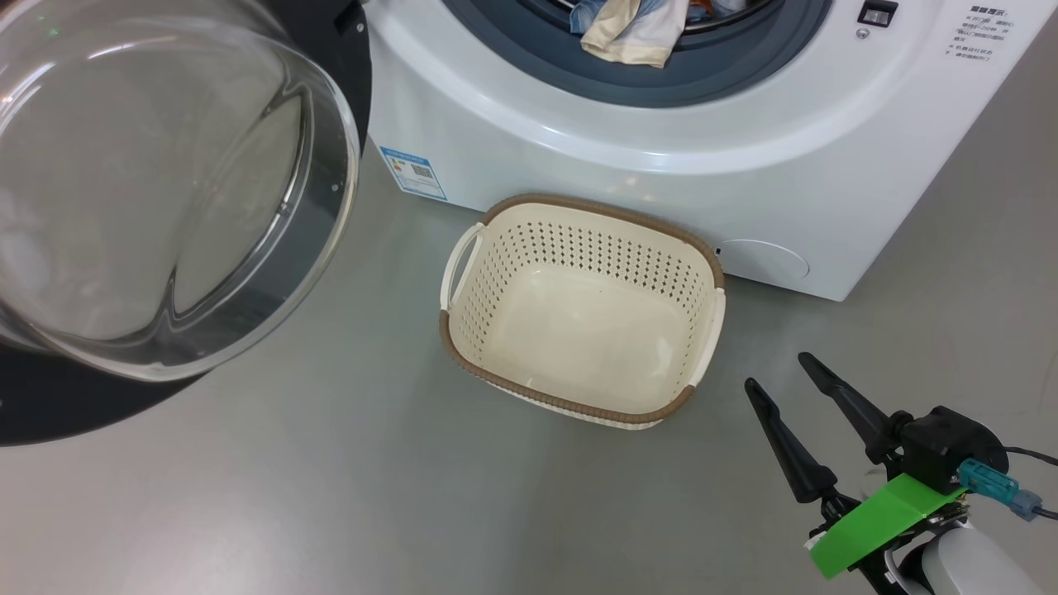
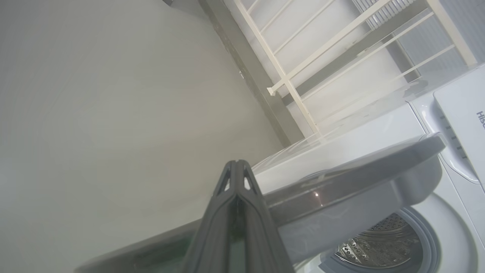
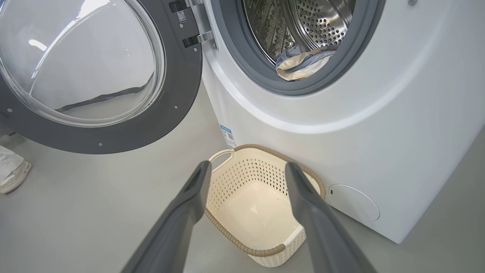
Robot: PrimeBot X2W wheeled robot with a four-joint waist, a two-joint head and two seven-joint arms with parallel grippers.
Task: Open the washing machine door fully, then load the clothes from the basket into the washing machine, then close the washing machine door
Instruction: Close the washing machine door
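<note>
The washing machine (image 1: 661, 178) has its door (image 1: 50, 405) swung wide open to the left, the glass bowl bulging toward me. Several clothes (image 1: 632, 37) lie in the drum, and a cream and blue piece hangs over the grey gasket. The cream basket (image 1: 579, 201) stands on the floor before the machine, with nothing inside. My right gripper (image 1: 777, 372) is open, low at the right of the basket and holding nothing. In the left wrist view my left gripper (image 2: 235, 163) is shut, close beside the door's rim (image 2: 360, 170); whether it touches is unclear.
Grey floor lies all around. At the far left of the right wrist view a person's white shoe (image 3: 11, 174) rests on the floor under the door (image 3: 113, 132). A cream rack (image 2: 295, 87) stands by the wall behind the machine.
</note>
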